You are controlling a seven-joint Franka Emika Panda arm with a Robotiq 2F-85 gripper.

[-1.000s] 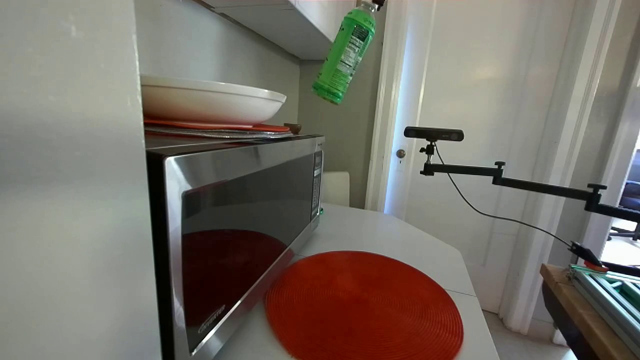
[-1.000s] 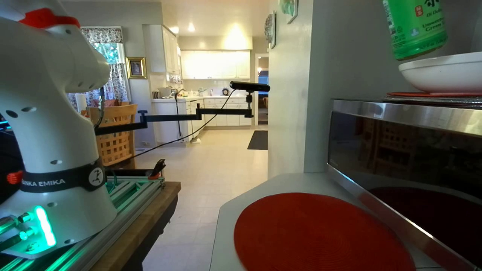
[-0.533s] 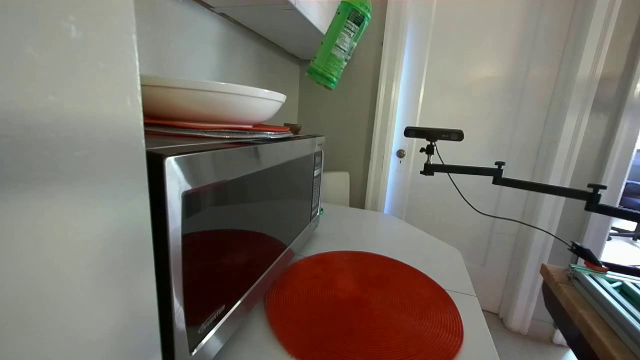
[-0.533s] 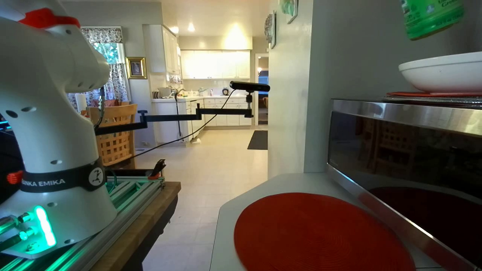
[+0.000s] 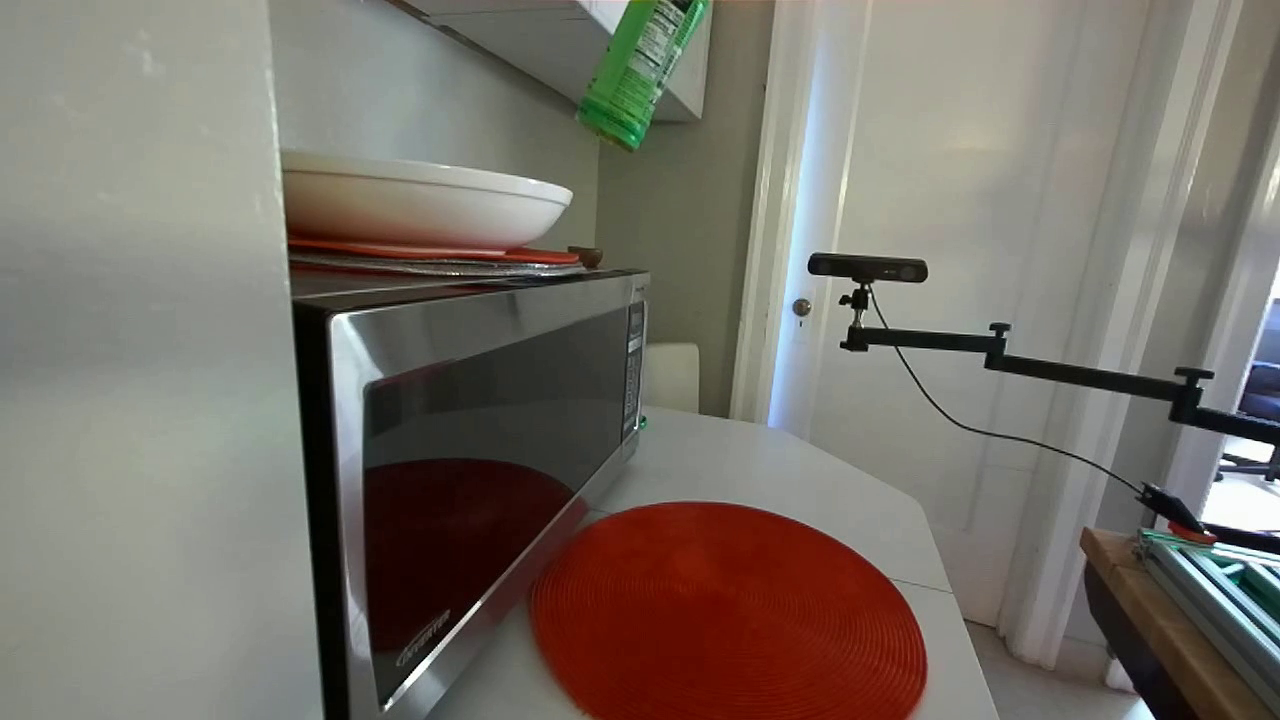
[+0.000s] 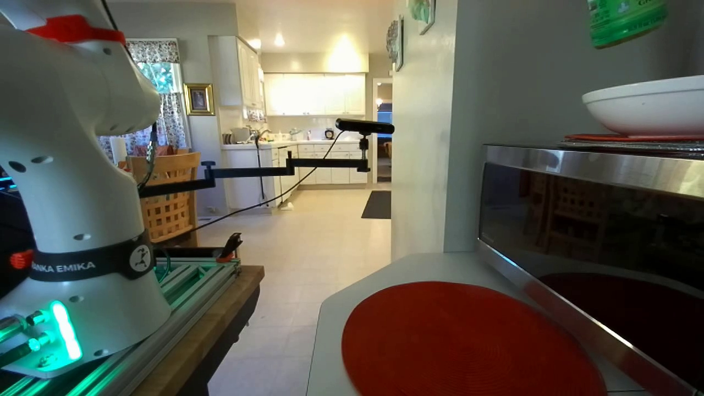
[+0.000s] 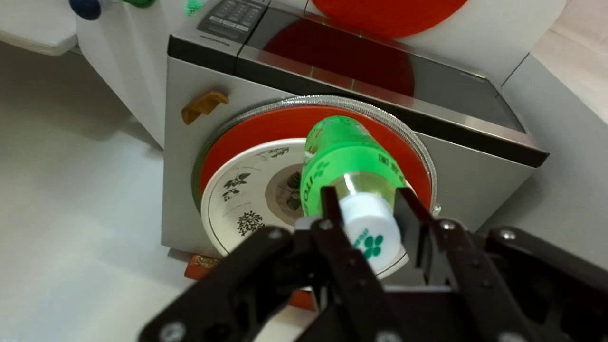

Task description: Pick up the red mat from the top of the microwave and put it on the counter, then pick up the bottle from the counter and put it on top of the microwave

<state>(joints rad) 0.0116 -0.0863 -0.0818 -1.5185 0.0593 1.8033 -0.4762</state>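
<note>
Hand (image 7: 368, 209) is grasping the bottle (image 7: 349, 156) by its capped end; exact contact is coming out blurry. Bottle is hanging tilted, higher than the white bowl (image 7: 259, 202), its upper part getting cropped by the top edge in both exterior views. In wrist view it's hiding part of the bowl and of a red-orange disc (image 7: 266, 126) underneath. Both are sitting on the microwave (image 7: 187, 175), near an orange-brown piece (image 7: 204, 107), hard to identify. Red mat (image 5: 730, 610) is lying on the bench (image 5: 760, 460) in front of the microwave, cropped in every view. Farthest back, a dark thing (image 6: 329, 133) is showing too small to tell.
</note>
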